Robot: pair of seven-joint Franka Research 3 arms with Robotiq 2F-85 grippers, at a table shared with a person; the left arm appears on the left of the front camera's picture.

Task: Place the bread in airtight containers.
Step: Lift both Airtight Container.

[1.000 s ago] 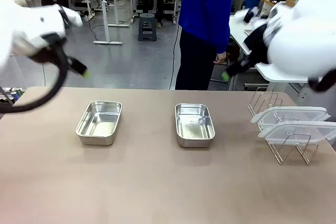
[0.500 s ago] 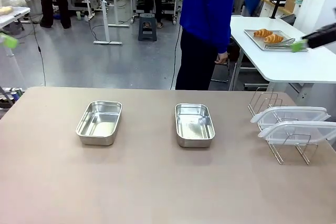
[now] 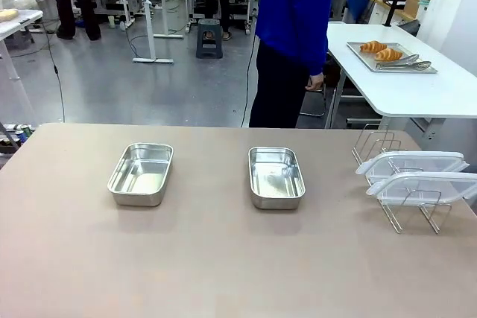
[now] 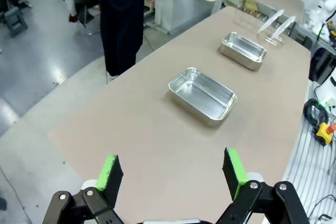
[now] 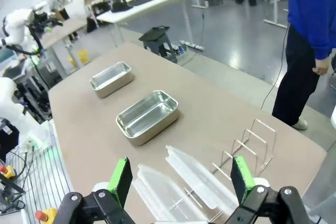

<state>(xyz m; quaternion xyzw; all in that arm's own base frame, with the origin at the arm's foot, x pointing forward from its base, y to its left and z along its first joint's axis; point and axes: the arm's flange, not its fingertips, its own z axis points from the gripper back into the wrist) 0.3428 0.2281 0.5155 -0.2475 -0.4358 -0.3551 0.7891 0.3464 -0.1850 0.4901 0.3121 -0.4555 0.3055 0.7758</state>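
**Front view:** both croissants (image 3: 381, 51) lie on a tray (image 3: 363, 59) on the side table (image 3: 417, 91) behind the wire rack (image 3: 373, 141). An empty tin (image 3: 276, 176) and a second tin (image 3: 141, 173) sit left of the rack.

**Left wrist view:** the left gripper (image 4: 170, 169) is tilted toward the tabletop with its fingers spread wide. The tins lie between it and the rack.

**Right wrist view:** the right gripper (image 5: 182, 174), jaws likewise apart, hangs above the rack's lids (image 5: 194, 182).

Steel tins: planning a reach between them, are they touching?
Apart: the front view shows bare table between the left tin and the right tin.
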